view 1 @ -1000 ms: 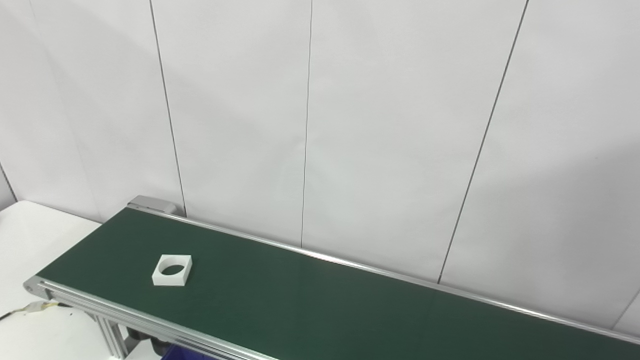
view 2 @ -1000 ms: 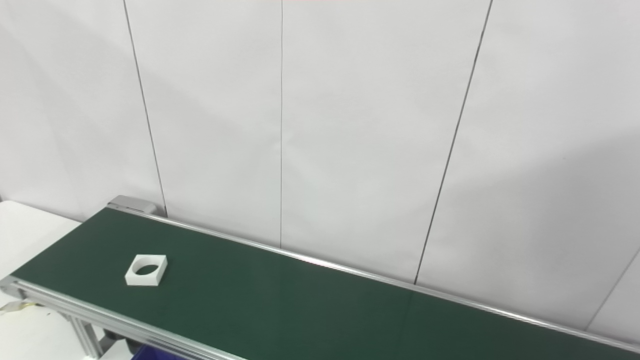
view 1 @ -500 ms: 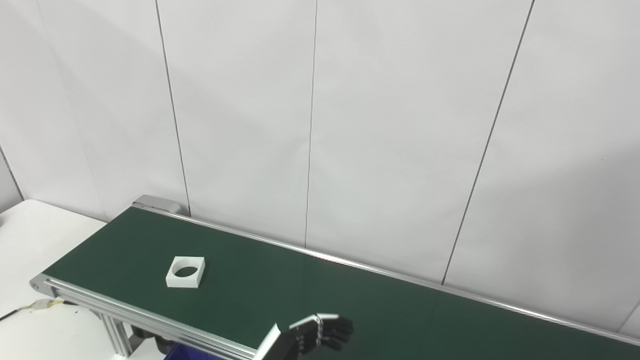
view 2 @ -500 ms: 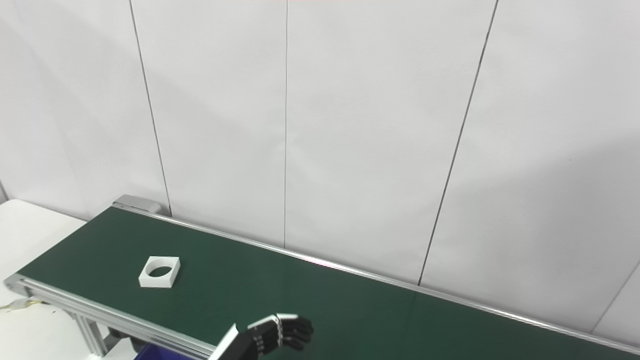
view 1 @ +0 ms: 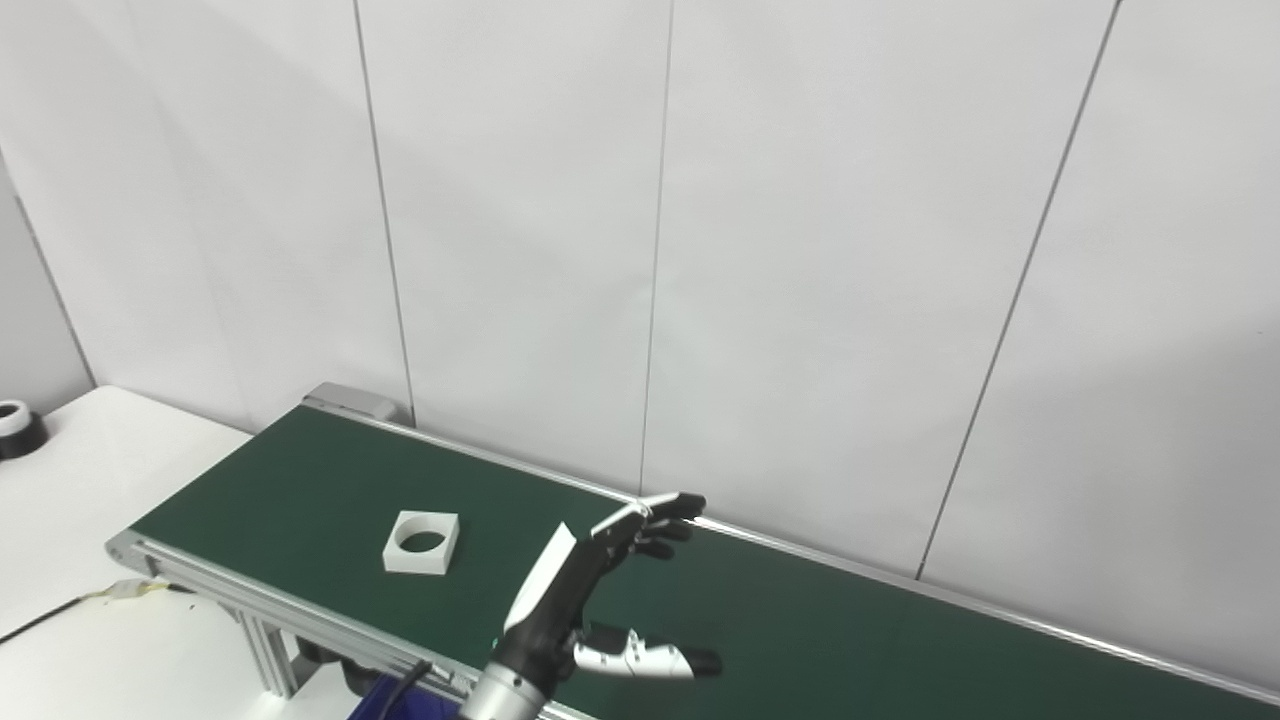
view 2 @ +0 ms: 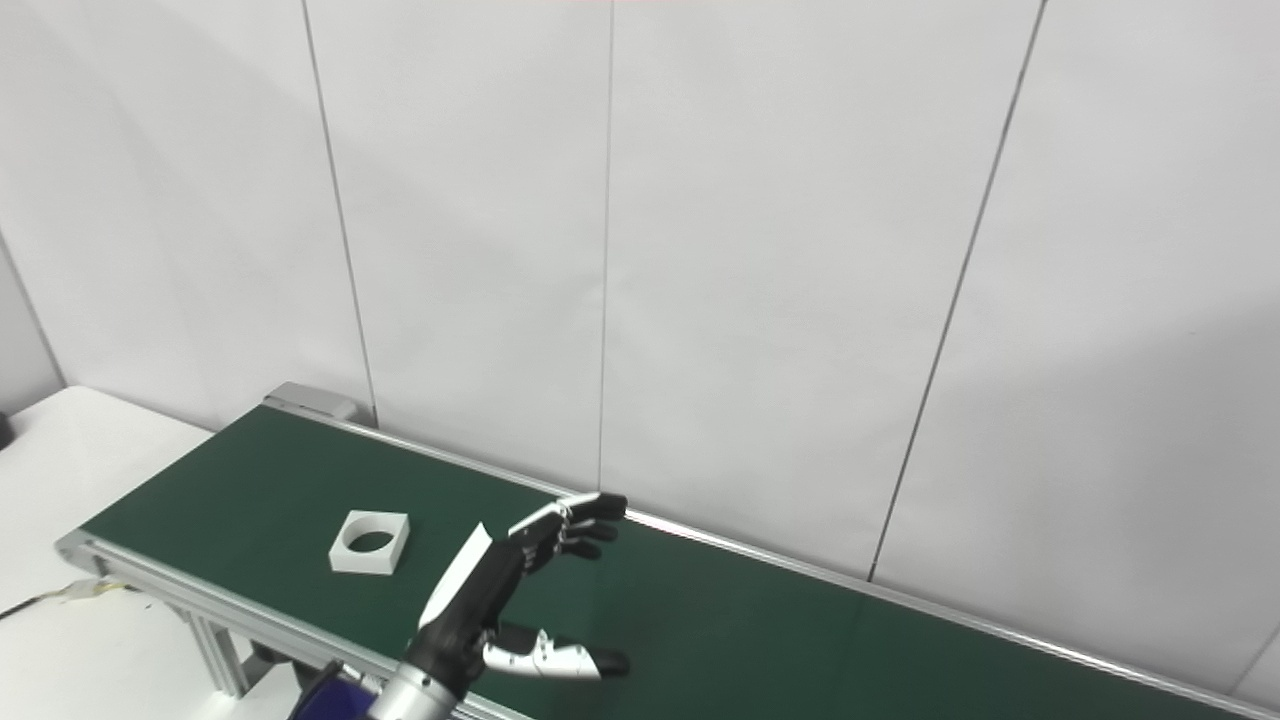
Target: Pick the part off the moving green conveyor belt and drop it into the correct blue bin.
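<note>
Nearest to us, a sliver of a blue bin [view 1: 385,706] peeks in at the bottom edge, under the belt's frame. Just above it our left hand [view 1: 585,600] rises over the near rail, empty, with its fingers [view 1: 650,520] stretched forward and the thumb [view 1: 640,660] spread well away from them, so it is plainly open and holds nothing. We see no right hand in either view.

The hand hovers over the green conveyor belt [view 1: 820,630], which runs from the lower right up to the left end. On that belt, to the left of the hand and apart from it, lies the part [view 1: 421,542]: a white square block with a round hole through it, lying flat near the belt's left end.

Further left, a white table [view 1: 90,480] carries a roll of tape [view 1: 15,428] at the picture's edge. Behind everything stands a white panelled wall [view 1: 800,250].
</note>
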